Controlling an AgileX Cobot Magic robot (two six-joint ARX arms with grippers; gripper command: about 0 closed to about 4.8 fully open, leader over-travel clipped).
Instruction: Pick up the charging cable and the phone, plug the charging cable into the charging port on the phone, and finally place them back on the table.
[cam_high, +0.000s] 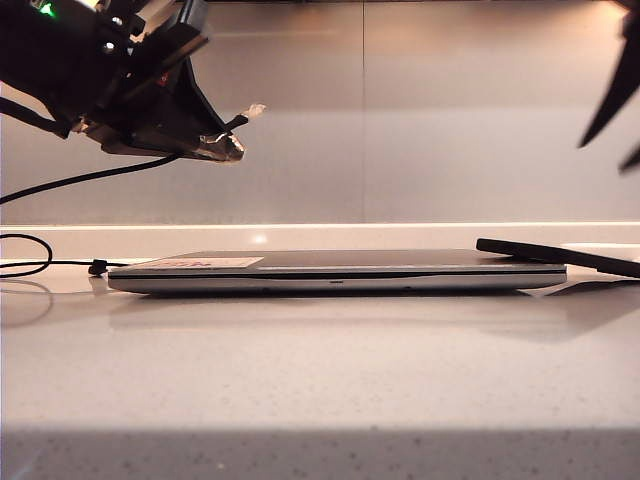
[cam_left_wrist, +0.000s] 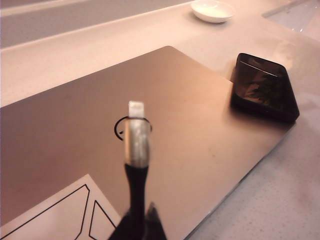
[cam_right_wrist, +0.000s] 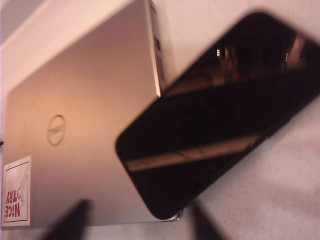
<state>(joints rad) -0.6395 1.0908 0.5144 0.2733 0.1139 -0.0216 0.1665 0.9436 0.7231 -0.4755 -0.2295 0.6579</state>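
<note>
My left gripper (cam_high: 225, 145) hangs high at the left, shut on the charging cable (cam_high: 90, 178). Its silvery-white plug (cam_left_wrist: 136, 111) sticks out past the fingertips above the laptop lid. The black cord trails down left to the table (cam_high: 320, 380), where its small clip (cam_high: 97, 267) lies. The phone (cam_high: 560, 256), a thin black slab, rests tilted with one end on the laptop's right corner; it also shows as the phone (cam_left_wrist: 265, 87) and the phone (cam_right_wrist: 220, 115). My right gripper (cam_right_wrist: 137, 225) hovers open above the phone with nothing between its fingers; its dark fingers (cam_high: 610, 100) reach in at the upper right.
A closed silver-grey laptop (cam_high: 340, 272) lies flat across the middle of the table, with a sticker (cam_right_wrist: 16, 192) on its lid. A small white dish (cam_left_wrist: 212, 10) stands beyond it near the back wall. The cable loops on the table at the far left.
</note>
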